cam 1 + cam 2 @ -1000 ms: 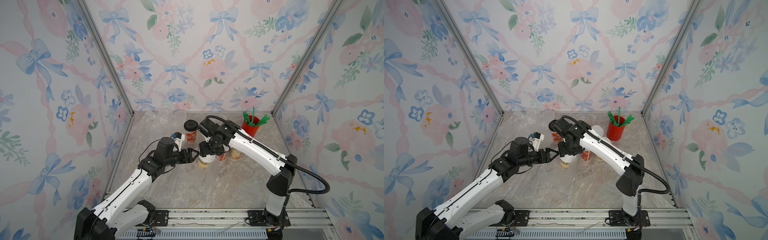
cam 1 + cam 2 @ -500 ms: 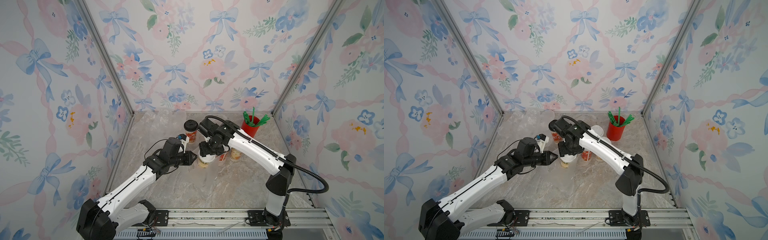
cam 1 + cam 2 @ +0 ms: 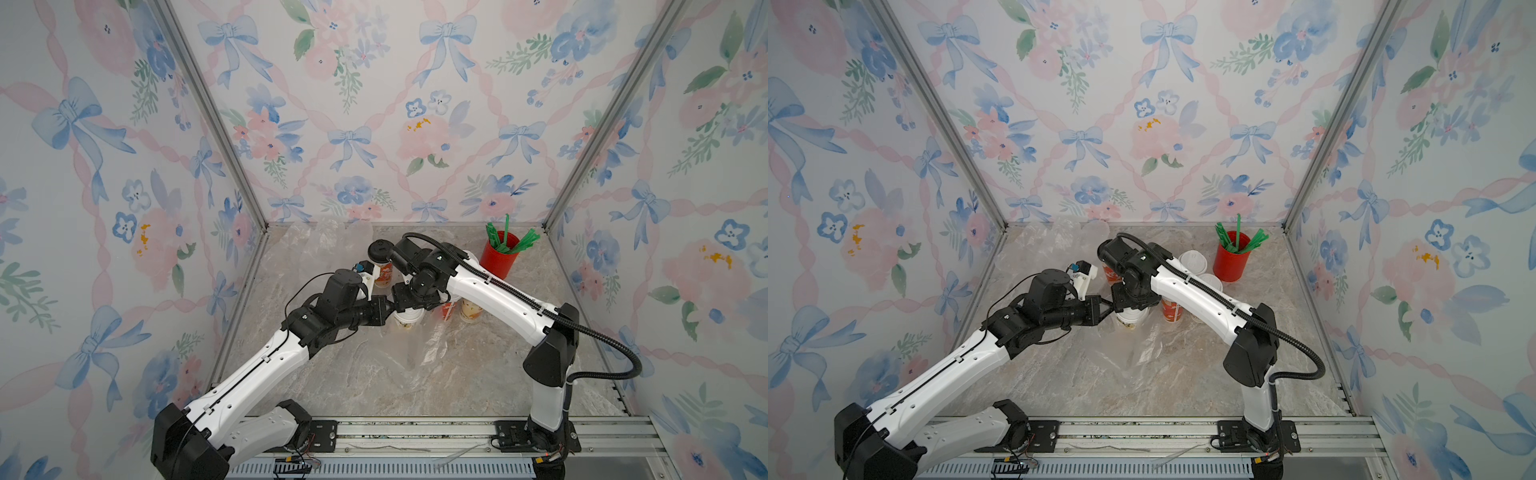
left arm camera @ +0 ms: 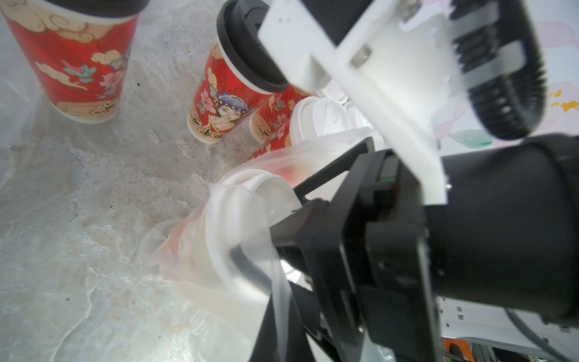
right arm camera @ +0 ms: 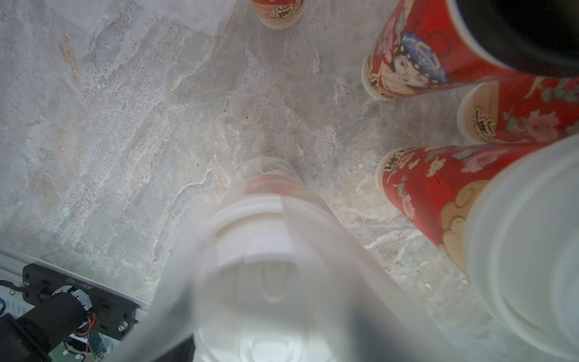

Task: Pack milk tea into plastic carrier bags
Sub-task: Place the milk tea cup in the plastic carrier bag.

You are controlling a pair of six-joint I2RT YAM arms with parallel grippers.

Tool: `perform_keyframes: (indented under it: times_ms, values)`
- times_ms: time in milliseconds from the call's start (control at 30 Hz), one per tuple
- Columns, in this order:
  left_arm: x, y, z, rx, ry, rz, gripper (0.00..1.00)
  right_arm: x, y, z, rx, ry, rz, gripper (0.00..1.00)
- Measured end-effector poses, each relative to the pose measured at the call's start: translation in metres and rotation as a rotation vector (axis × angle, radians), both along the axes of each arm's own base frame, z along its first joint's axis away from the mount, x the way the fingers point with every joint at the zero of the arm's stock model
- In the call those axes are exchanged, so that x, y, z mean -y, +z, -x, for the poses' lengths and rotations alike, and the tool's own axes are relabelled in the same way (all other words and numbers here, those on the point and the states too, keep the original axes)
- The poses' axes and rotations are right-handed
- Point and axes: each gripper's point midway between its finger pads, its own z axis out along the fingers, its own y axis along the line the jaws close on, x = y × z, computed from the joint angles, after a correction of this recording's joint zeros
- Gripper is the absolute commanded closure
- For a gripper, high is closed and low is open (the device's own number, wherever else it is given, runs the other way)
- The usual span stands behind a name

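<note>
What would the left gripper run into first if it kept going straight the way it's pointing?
The left gripper points at the white-lidded cup inside the plastic bag; it would probably press the bag film against that cup first.

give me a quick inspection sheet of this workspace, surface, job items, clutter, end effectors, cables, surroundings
surface: marble-look tabletop, no spills seen
job's things: white-lidded cup upright inside a clear carrier bag; black-lidded cup and further cups stand unbagged behind it; spare bags lie flat at the back
clutter: red cup of green straws in a back corner
end effectors: left end effector shut on the bag's film; right end effector straddles the bagged cup's lid, grip unclear
cables: black hose loops off the right arm; thin wire on the left arm
surroundings: floral walls, metal frame posts, front rail
</note>
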Motion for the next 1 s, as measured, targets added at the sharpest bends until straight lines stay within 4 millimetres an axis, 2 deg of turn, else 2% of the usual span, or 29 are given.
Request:
perform_keyframes:
  times_ms: [333,567,667,767,867,1000]
  values:
    - [-0.028,0.016,-0.012,0.018,0.1,0.042,0.98,-0.004,0.0,-0.011,0.037,-0.01,0.002,0.49]
    - [-0.037,0.006,-0.025,-0.007,0.127,0.03,0.93,-0.018,0.0,-0.03,0.08,-0.023,0.009,0.45]
    - [-0.038,-0.005,-0.031,-0.024,0.125,-0.001,0.89,-0.022,0.001,-0.043,0.117,-0.037,0.029,0.38]
    - [-0.04,-0.012,-0.039,-0.023,0.13,-0.035,0.83,-0.026,0.0,-0.052,0.14,-0.046,0.039,0.27]
    - [-0.047,-0.013,-0.048,-0.013,0.149,-0.059,0.79,-0.031,0.0,-0.058,0.151,-0.047,0.041,0.19]
    - [-0.051,-0.013,-0.055,-0.004,0.154,-0.074,0.73,-0.034,0.008,-0.06,0.159,-0.043,0.032,0.13]
